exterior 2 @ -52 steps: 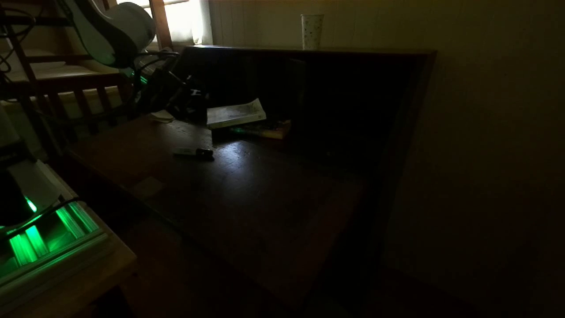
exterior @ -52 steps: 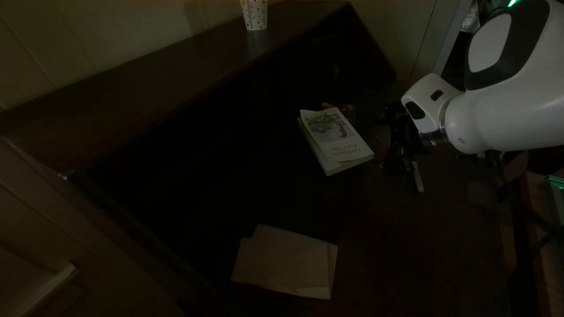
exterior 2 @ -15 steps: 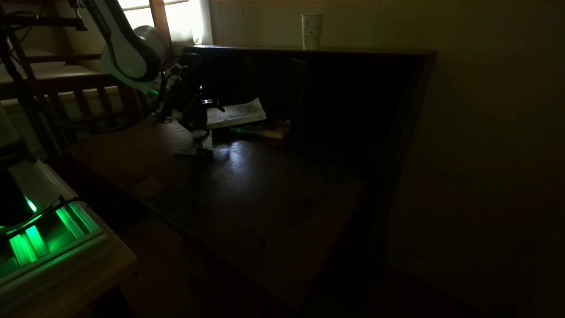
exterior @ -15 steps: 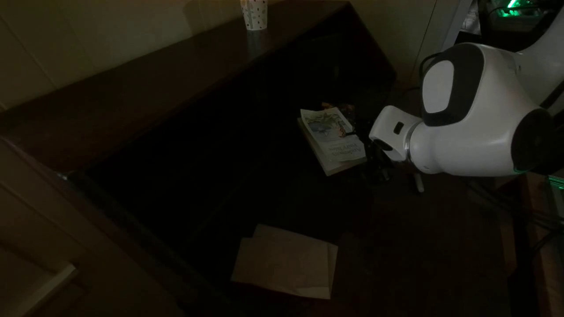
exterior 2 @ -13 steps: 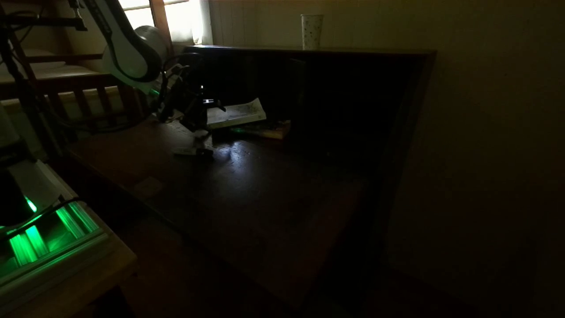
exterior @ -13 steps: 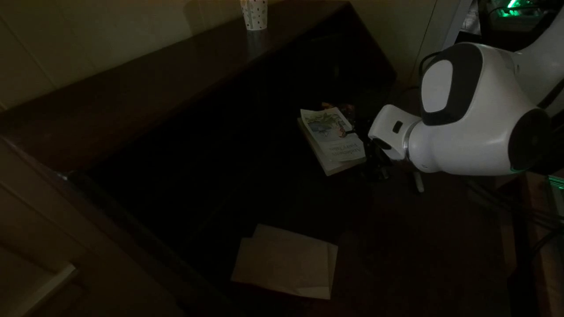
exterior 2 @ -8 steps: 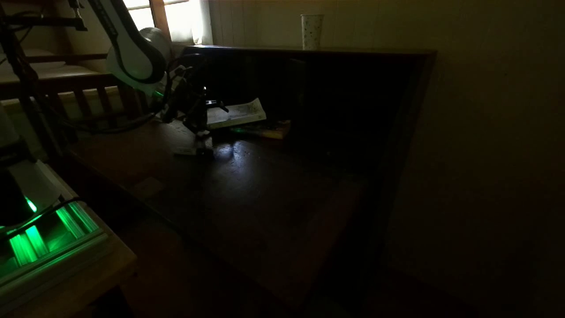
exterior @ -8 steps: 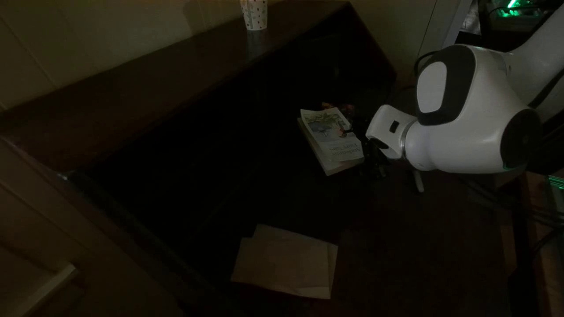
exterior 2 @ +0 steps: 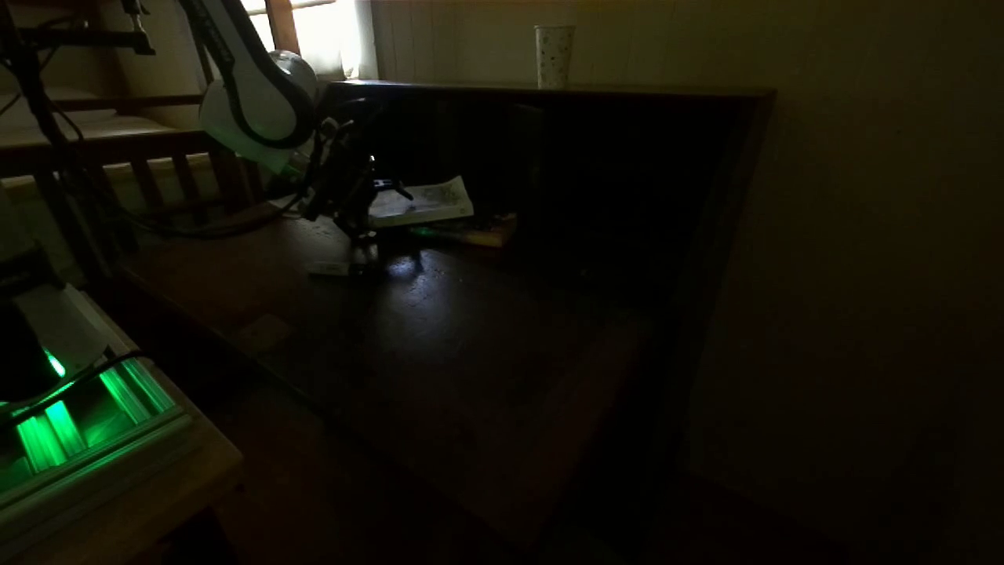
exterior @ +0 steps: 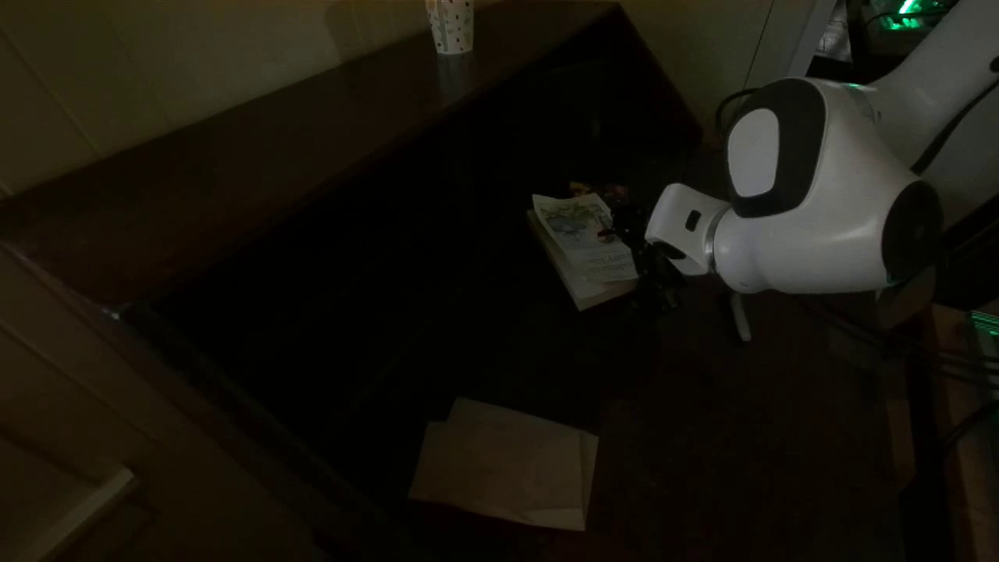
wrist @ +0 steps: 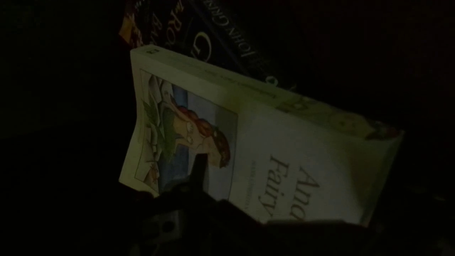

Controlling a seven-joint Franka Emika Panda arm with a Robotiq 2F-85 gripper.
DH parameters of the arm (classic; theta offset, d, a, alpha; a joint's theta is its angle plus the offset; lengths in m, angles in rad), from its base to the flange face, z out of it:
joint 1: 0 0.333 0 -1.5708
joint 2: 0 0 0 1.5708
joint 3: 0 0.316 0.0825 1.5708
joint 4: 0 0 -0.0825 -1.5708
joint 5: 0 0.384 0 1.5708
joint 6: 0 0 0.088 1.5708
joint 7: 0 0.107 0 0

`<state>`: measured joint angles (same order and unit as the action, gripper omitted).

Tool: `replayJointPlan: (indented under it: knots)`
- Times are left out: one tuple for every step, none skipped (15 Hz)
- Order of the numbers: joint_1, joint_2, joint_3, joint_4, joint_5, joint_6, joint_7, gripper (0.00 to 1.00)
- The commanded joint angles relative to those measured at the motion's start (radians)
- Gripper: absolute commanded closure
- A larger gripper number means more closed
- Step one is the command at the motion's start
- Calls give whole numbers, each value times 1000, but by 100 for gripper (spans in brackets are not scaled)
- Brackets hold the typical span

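Observation:
A pale paperback (exterior: 585, 234) with a mermaid picture on its cover lies tilted on a darker book (exterior: 613, 191). My gripper (exterior: 636, 267) is at the paperback's near side, and it stands open. In the wrist view one of its dark fingers (wrist: 199, 174) shows in front of the cover picture; the other is lost in darkness. Whether that finger touches the paperback (wrist: 284, 142) cannot be told. Lettering shows on the dark book (wrist: 227, 39) behind it. In an exterior view my gripper (exterior 2: 388, 218) reaches the paperback (exterior 2: 423, 202) from the left.
A white marker-like stick (exterior: 741, 318) lies on the dark desk near the gripper; it also appears as a pale stick (exterior 2: 329, 268). Pale papers (exterior: 503, 468) lie farther off. A dotted cup (exterior: 453, 27) stands on the raised ledge (exterior: 312, 125). The scene is very dim.
Over the last few seconds the arm has come in from the side until the gripper overlaps the paperback's edge. In the last second it has shifted slightly closer. The books have not visibly moved.

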<state>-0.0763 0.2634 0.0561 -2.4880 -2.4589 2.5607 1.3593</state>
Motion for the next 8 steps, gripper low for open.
replayJointPlan:
  knots:
    - [-39, 72, 19, 51, -71, 30, 41, 32]
    - [-45, 74, 20, 56, -81, 45, 51, 39]
    - [-52, 76, 22, 60, -92, 57, 61, 46]
    - [-57, 77, 24, 64, -97, 68, 69, 55]
    - [-45, 68, 31, 73, -44, 81, 44, 60]
    - [-52, 69, 31, 79, -50, 90, 57, 65]
    - [-62, 71, 32, 84, -61, 98, 85, 67]
    - [-69, 70, 36, 88, -60, 102, 119, 72]
